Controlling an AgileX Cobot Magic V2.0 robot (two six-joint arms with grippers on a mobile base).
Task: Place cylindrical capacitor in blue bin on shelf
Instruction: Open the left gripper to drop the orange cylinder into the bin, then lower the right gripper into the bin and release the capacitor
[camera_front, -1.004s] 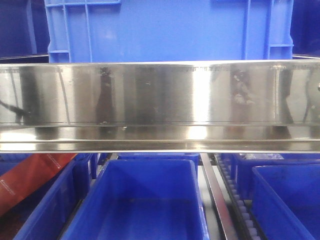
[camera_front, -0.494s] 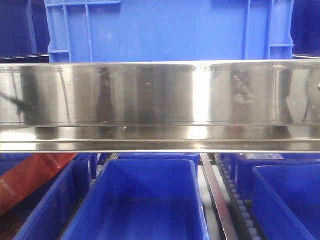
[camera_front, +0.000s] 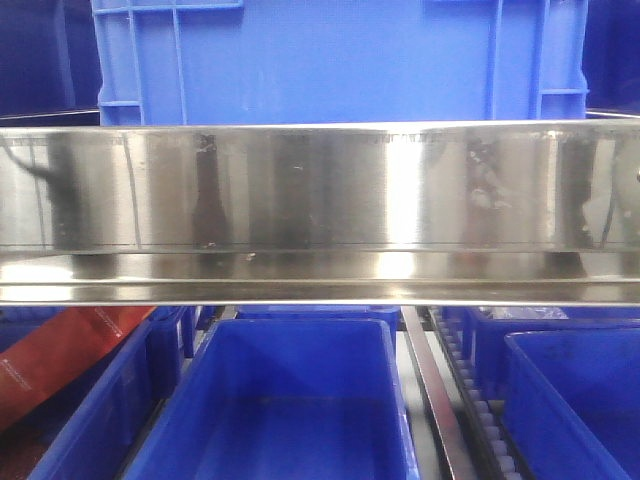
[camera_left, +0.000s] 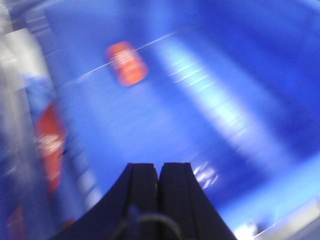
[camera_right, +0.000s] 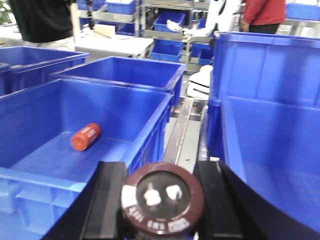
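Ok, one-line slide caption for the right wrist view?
Right gripper holds the cylindrical capacitor, terminals toward camera, before a blue bin with an orange cylinder lying inside.

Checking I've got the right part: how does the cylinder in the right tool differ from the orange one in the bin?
The cylindrical capacitor is dark maroon; the orange cylinder is bright orange-red. The capacitor is clamped in the right tool, its terminal end facing the camera; the orange cylinder lies loose on its side on the bin floor. Both are printed cylinders.
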